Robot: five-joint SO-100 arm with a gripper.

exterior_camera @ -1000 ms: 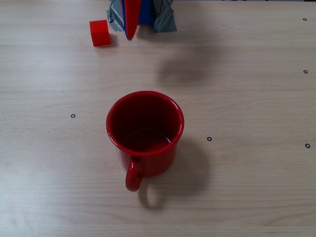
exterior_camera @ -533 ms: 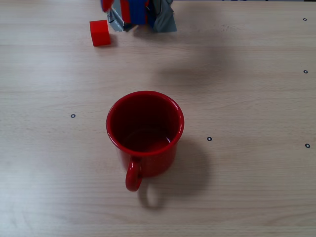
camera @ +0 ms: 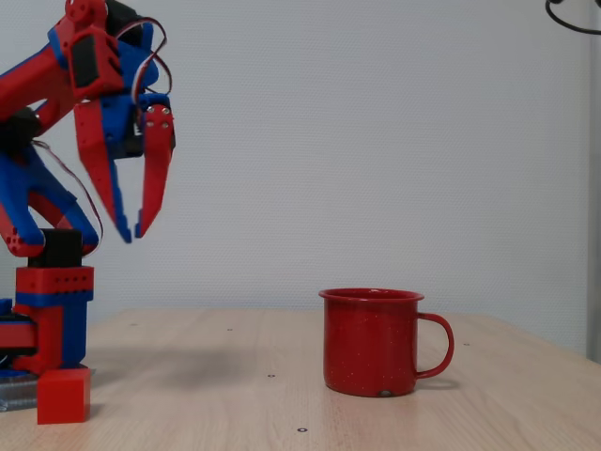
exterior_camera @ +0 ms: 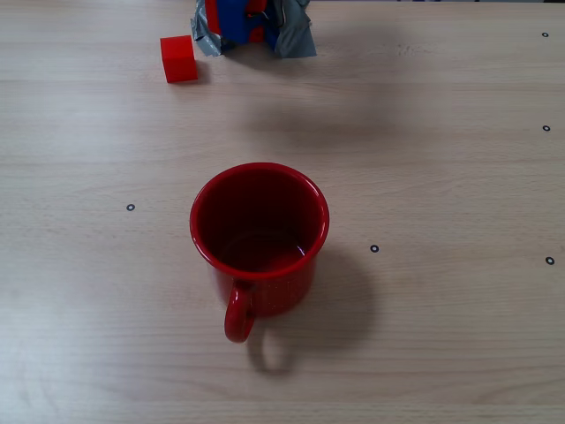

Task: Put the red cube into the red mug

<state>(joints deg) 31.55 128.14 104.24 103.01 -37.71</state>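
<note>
Red cube (exterior_camera: 178, 58): sitting on the tabletop (exterior_camera: 441, 177) in the upper left of the top-down fixed view; in the side fixed view (camera: 64, 396) it is resting at the lower left, just in front of the arm's base, with nothing touching it.
Red mug (exterior_camera: 259, 238): standing upright near the centre of the top-down fixed view, mouth facing up, red inside, handle pointing toward the bottom of the frame; in the side fixed view (camera: 373, 341) it is sitting right of centre with the handle pointing right.
Cube and mug: lying well apart; the cube is outside the mug.
Gripper (camera: 131, 233): hanging high in the upper left of the side fixed view, fingers pointing down, tips standing slightly apart and holding nothing; it is hovering well above the cube.
Arm (camera: 47, 188): red and blue, rising from its base at the left edge of the side fixed view.
Base (exterior_camera: 252, 26): showing at the top edge of the top-down fixed view, blue and red parts with grey tape around them, just right of the cube.
Tabletop: pale wood grain, carrying small dark ring marks.
</note>
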